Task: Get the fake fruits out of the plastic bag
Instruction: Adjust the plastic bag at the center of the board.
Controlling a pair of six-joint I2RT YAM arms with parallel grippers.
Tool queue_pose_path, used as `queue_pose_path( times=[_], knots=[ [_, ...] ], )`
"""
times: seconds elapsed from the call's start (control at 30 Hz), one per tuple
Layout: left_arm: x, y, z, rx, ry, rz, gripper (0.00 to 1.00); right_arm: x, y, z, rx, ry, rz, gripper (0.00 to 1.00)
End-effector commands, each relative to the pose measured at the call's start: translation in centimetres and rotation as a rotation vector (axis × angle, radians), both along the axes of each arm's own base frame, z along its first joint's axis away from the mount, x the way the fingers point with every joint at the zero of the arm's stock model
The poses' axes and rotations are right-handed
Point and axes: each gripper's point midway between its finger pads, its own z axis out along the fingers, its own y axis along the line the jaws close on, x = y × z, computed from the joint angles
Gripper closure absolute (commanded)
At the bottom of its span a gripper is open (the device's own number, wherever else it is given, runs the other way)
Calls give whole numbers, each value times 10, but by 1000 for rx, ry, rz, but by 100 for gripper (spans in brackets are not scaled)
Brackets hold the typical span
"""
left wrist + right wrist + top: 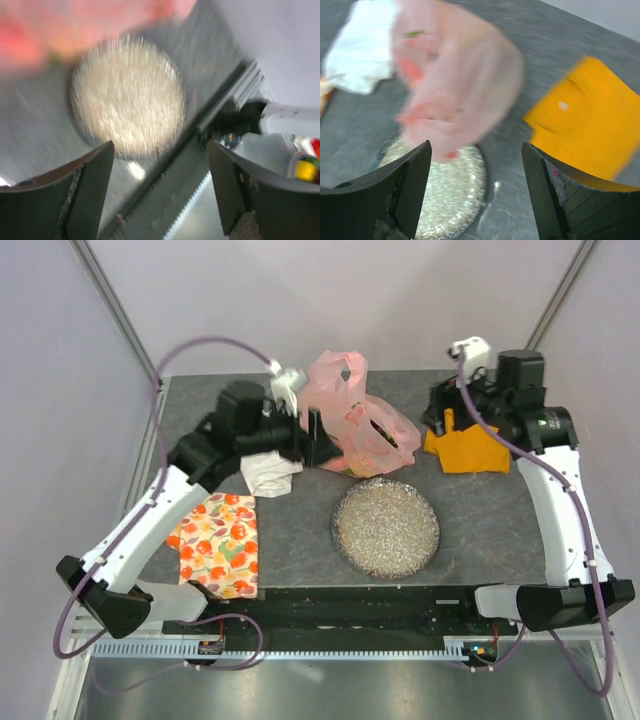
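plastic bag right of left gripper, perhaps touching, jaws apart

Beyond my right gripper the thin translucent pink plastic bag is a smear; beyond my left gripper the round glittery silver dish blurs, bag cropped above.

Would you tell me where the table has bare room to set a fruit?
Bare table lies between the glittery dish and the orange cloth, and between the dish and the patterned cloth. It is crowded around the pink bag, white cloth and left tool.
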Motion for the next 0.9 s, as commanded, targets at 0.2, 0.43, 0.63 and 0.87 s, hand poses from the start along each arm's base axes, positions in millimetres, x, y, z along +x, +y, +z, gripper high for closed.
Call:
queue_pose_path(
  times=[0.2, 0.43, 0.63, 0.87],
  knots=[
    [166, -11, 137, -1, -526, 156, 14, 17, 99, -22, -43, -16, 321, 16],
    [222, -34, 108, -65, -434, 199, 14, 31, 88, -53, -89, 26, 243, 15],
    [252, -48, 76, -118, -333, 179, 16, 28, 74, -79, -141, 80, 184, 19],
    [262, -75, 75, -249, -353, 39, 58, 45, 77, -84, -148, 108, 171, 59]
  ],
)
